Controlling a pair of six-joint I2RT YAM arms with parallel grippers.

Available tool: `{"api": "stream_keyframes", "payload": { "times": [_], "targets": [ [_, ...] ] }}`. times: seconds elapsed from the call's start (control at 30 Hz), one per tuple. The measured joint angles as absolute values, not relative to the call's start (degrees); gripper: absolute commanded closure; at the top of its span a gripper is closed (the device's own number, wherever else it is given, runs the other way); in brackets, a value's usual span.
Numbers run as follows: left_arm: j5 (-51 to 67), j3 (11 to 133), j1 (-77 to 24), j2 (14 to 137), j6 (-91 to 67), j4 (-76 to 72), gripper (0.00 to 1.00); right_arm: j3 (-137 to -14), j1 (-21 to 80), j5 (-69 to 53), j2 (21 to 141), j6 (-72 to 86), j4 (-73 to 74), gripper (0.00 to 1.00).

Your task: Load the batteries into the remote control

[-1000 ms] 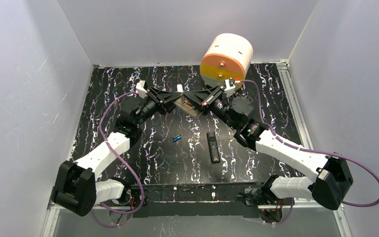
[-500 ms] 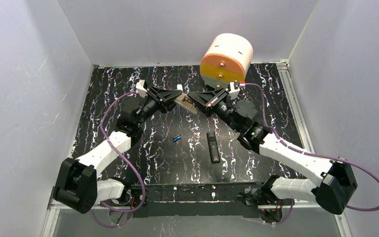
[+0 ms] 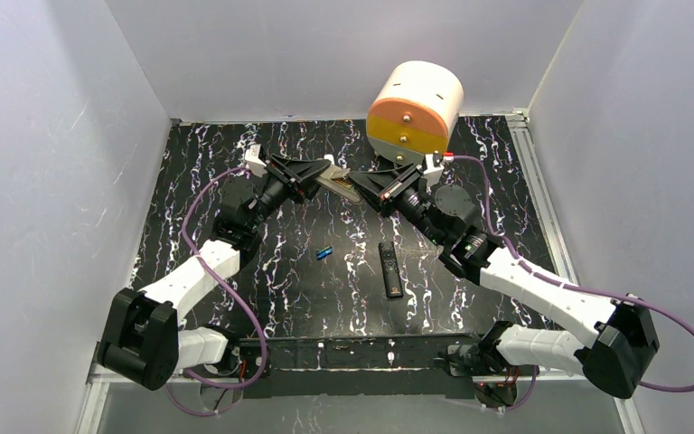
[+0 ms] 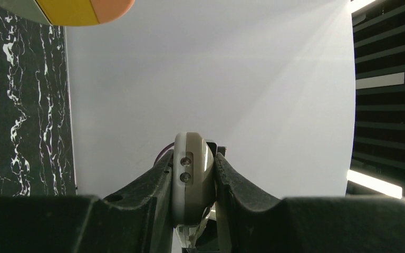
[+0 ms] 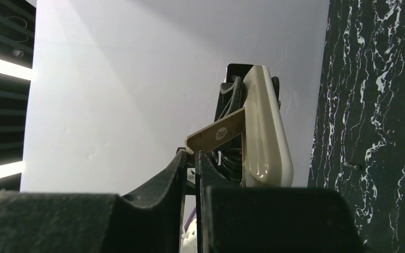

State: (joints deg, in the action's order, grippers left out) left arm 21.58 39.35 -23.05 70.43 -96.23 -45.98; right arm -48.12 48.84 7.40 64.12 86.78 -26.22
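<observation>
- Black table (image 3: 271,294): remote (image 4: 192,176) is held above, clamped in the left gripper (image 4: 192,159).
- Its cover (image 5: 214,135) is pinched by the right gripper (image 5: 191,154).
- Blue battery (image 3: 324,252) is seen below both, lying slanted.

Up off the table (image 3: 325,298) goes the white rounded remote control with the greyish-tan back (image 3: 336,184), tilted, one end clamped in the left hand (image 4: 192,163). A thin tan flap (image 5: 216,134) juts from its back, pinched by the right hand (image 5: 192,154). The tiny shiny blue cylindrical battery (image 3: 324,252) lies on its side on the table, well apart from the remote; the dark battery can't be made out.
</observation>
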Motion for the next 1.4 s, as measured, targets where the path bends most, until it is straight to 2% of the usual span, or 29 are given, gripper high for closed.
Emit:
{"api": "stream_keyframes", "payload": {
  "times": [0.23, 0.47, 0.77, 1.2, 1.3, 1.4],
  "targets": [
    [20.6, 39.4, -23.0, 70.6, -96.3, -46.3, 1.0, -47.9, 48.8, 7.6, 63.5, 86.8, -24.3, 0.8],
    [20.5, 39.4, -23.0, 70.6, -96.3, -46.6, 1.0, -47.8, 48.8, 7.7, 62.7, 86.4, -22.3, 0.69],
    [20.6, 39.4, -23.1, 71.1, -96.1, -47.2, 1.0, -47.8, 48.8, 9.0, 60.9, 85.1, -18.7, 0.61],
    [20.5, 39.4, -22.9, 72.2, -96.0, -47.6, 1.0, -47.8, 48.8, 9.5, 58.5, 83.8, -14.7, 0.54],
    [20.6, 39.4, -22.6, 72.6, -95.8, -47.8, 1.0, -47.8, 48.8, 9.7, 57.0, 83.2, -13.1, 0.46],
    [20.6, 39.4, -22.3, 72.9, -95.0, -47.9, 1.0, -47.8, 48.8, 10.2, 55.0, 81.8, -11.4, 0.27]
  ]
}}
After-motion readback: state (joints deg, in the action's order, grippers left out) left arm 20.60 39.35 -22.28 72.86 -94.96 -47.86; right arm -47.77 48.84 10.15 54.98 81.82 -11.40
